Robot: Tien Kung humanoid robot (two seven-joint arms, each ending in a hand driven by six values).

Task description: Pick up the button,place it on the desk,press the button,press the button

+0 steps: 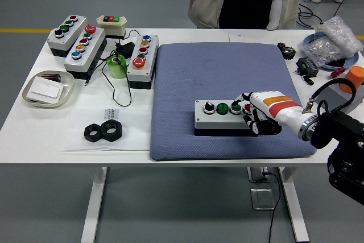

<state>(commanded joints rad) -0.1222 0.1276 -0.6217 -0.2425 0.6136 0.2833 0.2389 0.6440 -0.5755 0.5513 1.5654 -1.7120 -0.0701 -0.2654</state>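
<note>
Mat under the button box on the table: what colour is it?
Blue-grey mat, seen in the head view.

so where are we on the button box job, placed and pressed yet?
Placing looks done: the button box sits flat on the blue mat, not held. Pressing is in hand: the right hand is at the box's right end, a finger over the green button next to the red one; actual contact can't be confirmed. Whether this is the first or second press can't be told. The left arm is out of view.
</note>
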